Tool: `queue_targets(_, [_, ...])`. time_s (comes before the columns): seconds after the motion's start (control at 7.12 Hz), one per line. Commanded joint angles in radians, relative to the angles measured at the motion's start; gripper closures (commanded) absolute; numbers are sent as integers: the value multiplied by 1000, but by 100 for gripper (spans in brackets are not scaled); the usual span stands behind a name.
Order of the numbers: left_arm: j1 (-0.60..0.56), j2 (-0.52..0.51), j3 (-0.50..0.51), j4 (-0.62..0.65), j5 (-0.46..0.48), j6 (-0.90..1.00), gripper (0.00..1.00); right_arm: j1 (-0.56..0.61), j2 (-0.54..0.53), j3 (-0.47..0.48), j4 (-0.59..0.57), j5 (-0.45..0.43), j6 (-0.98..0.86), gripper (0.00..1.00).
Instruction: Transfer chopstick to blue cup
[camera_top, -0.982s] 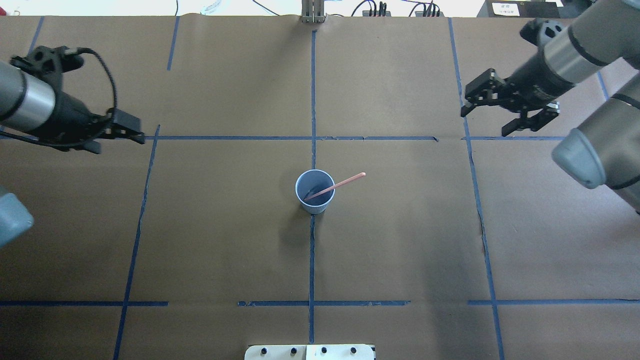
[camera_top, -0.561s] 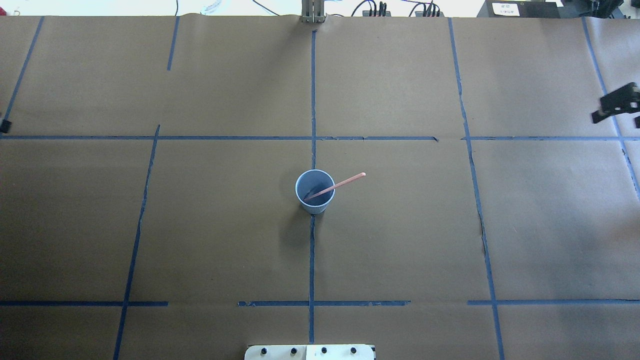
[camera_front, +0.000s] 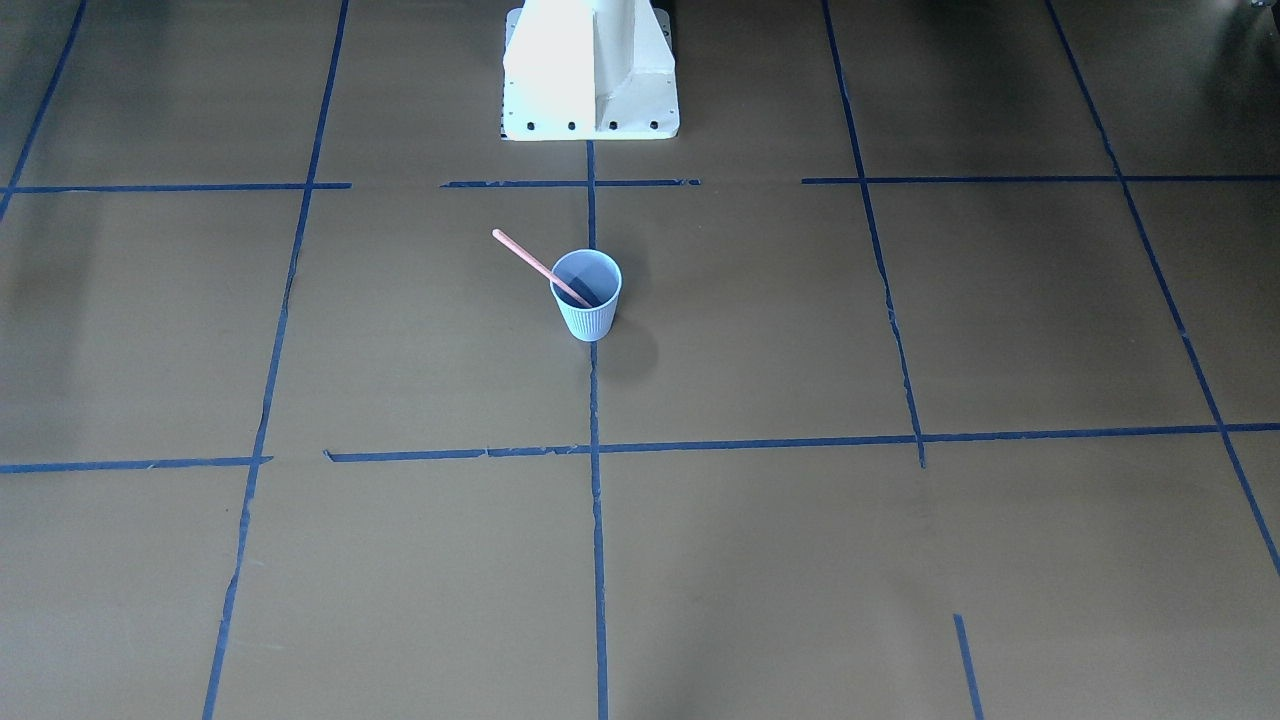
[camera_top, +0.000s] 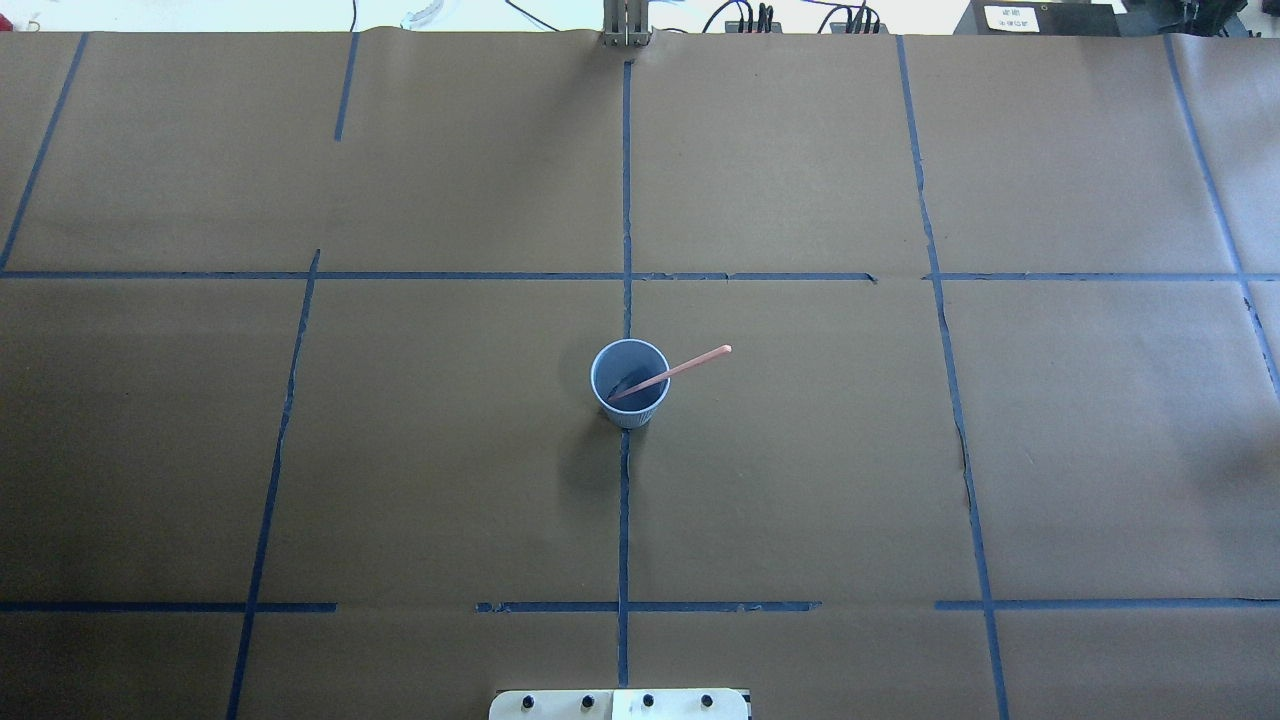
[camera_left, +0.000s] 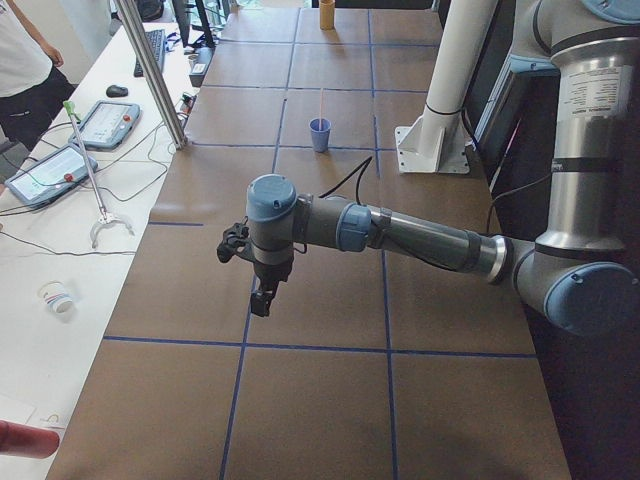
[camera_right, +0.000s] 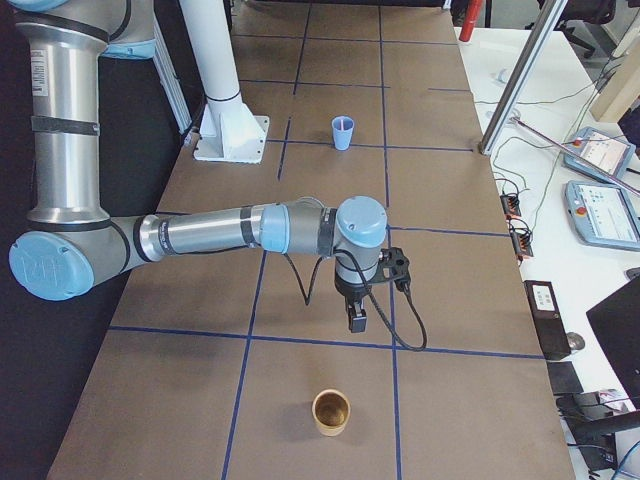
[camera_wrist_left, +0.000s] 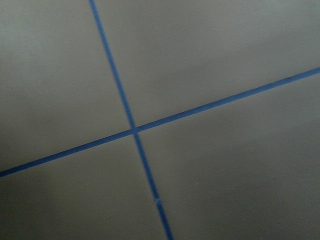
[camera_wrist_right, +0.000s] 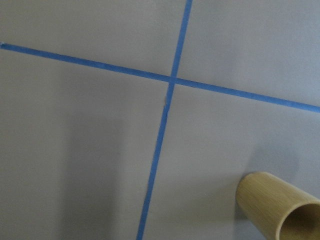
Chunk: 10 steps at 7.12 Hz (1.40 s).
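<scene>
Chopstick (camera_top: 680, 368) leaning inside blue cup (camera_top: 634, 414), left gripper (camera_left: 259, 303) and right gripper (camera_right: 357, 320) well apart from the cup, cannot tell whether fingers are spread

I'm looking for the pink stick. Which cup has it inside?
The blue cup: the chopstick stands in it and leans out over its rim. The tan cup has nothing sticking out of it.

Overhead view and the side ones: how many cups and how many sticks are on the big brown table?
Cups: 2, the blue cup and a tan wooden cup far off at the table's end.
Sticks: 1, the chopstick, leaning inside the blue cup.
Total: 3
</scene>
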<state>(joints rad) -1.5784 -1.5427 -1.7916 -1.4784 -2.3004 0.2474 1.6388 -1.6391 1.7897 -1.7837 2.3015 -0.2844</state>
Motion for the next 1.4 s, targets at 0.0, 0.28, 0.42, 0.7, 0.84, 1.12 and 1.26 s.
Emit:
queue_targets(0.0, [-12,-4,58,4,-81,11,0,36,-18,-29,-6,12,-42,0])
queue_targets(0.28, [-11,33,21,-3,-62,-8,0,35,-13,-29,-5,6,-29,0])
queue_targets(0.42, [-12,45,20,-19,-77,1,0,35,-12,-29,-6,6,-27,0])
queue_targets(0.7, [-12,46,21,-39,-61,-5,0,35,-10,-30,-6,6,-27,0])
queue_targets(0.84, [-12,47,24,-34,-59,-5,0,35,-10,-30,-6,7,-27,0])
queue_targets(1.12, [-11,46,23,-31,-59,-5,0,35,-10,-30,-6,6,-27,0])
queue_targets(1.26, [-11,46,21,-31,-59,-5,0,35,-10,-30,-6,6,-27,0])
